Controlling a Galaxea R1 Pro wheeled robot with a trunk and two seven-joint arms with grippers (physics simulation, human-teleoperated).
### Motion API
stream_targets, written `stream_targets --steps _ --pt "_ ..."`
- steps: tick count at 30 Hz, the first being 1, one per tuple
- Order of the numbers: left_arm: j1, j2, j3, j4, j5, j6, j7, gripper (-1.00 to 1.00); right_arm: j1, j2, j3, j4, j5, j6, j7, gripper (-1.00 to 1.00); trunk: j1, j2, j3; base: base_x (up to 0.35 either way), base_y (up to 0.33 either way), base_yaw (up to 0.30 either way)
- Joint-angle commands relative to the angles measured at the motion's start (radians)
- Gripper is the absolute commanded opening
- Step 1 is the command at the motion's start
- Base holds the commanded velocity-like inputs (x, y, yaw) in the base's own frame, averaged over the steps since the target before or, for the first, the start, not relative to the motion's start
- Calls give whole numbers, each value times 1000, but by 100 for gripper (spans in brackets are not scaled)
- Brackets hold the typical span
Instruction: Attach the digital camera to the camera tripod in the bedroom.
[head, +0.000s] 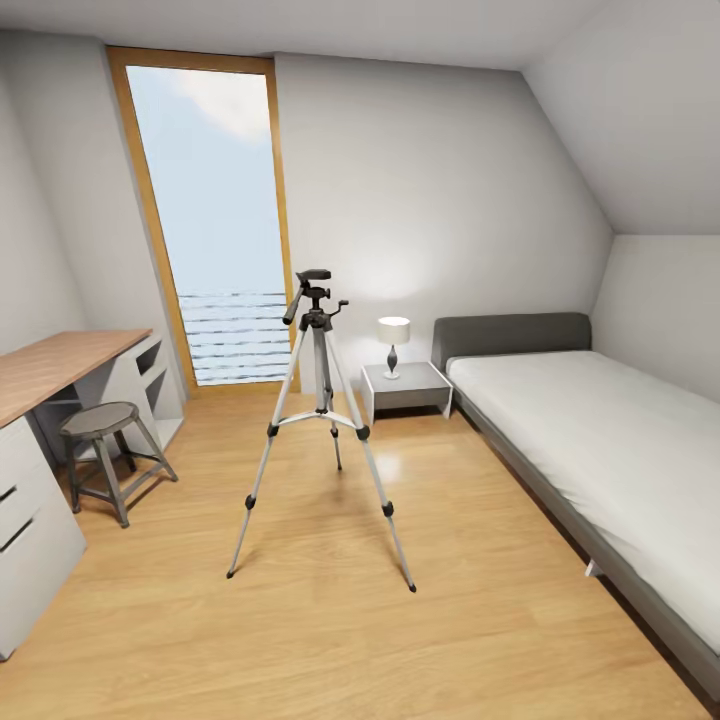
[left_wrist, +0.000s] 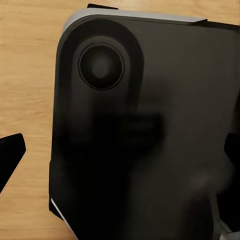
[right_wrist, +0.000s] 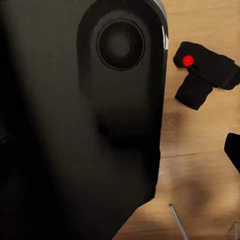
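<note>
Camera tripod (head: 320, 420) (legs splayed) beside bed (head: 600, 440)

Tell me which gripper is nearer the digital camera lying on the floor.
Right, judging by the wrist views. The digital camera lies on the wood floor in the right wrist view, close by; the left wrist view looks at bare floor beside the robot's dark body.

Tripod (head: 322, 420): silver legs spread, black head, upright mid-floor in the bedroom (head: 300, 620). Camera (right_wrist: 205, 75): small, black, red dot, lying on the wood floor.
</note>
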Motion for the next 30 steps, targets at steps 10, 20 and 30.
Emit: stream_targets --steps 10,20,30 --pt "0 -1 3 -2 9 -2 0 100 0 1 0 -1 1 -1 -1 100 0 0 -1 0 215 0" --pt "0 -1 4 -2 11 -2 0 100 0 1 0 -1 0 -10 -1 100 0 0 -1 0 314 0" --pt "0 -1 4 -2 12 -2 0 100 0 3 -6 0 -8 -70 0 100 0 0 -1 0 214 -3"
